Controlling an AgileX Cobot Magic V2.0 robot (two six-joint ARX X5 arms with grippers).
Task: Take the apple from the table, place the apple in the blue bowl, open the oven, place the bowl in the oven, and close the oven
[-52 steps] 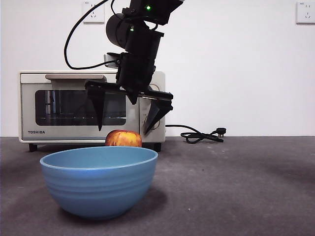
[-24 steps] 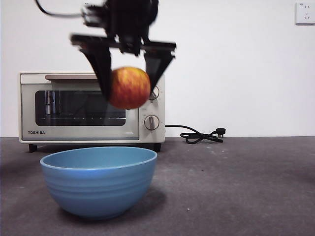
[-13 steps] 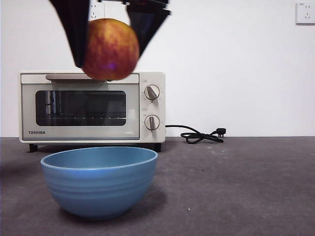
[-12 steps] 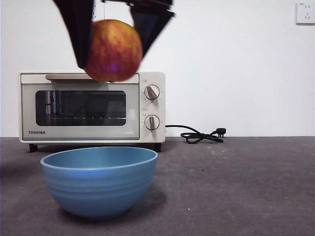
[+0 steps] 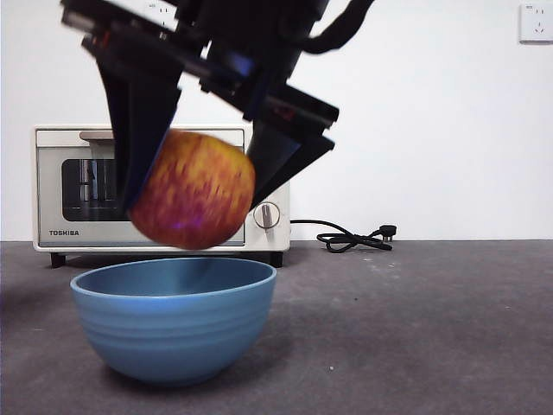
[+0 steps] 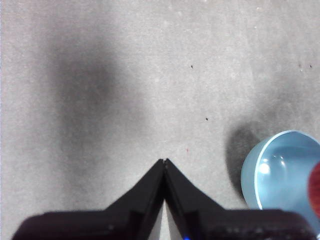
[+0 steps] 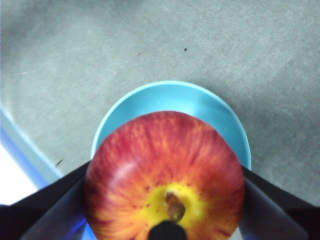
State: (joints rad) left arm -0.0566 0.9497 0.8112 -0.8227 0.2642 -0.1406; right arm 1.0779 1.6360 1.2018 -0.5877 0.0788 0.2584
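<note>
My right gripper (image 5: 199, 186) is shut on the red and yellow apple (image 5: 192, 190) and holds it just above the blue bowl (image 5: 174, 316), which stands on the dark grey table (image 5: 406, 328). In the right wrist view the apple (image 7: 165, 175) fills the space between the jaws, with the bowl (image 7: 170, 97) directly below it. The cream-white oven (image 5: 60, 186) stands behind with its door shut. My left gripper (image 6: 164, 162) is shut on nothing above bare table, and the bowl (image 6: 280, 170) shows at the edge of its view.
A black power cord (image 5: 350, 236) lies on the table to the right of the oven. A white wall with outlets (image 5: 536, 22) rises behind.
The right gripper has lifted the apple from the table behind the bowl, carried it up and toward the camera, and now lowered it to just above the bowl.
</note>
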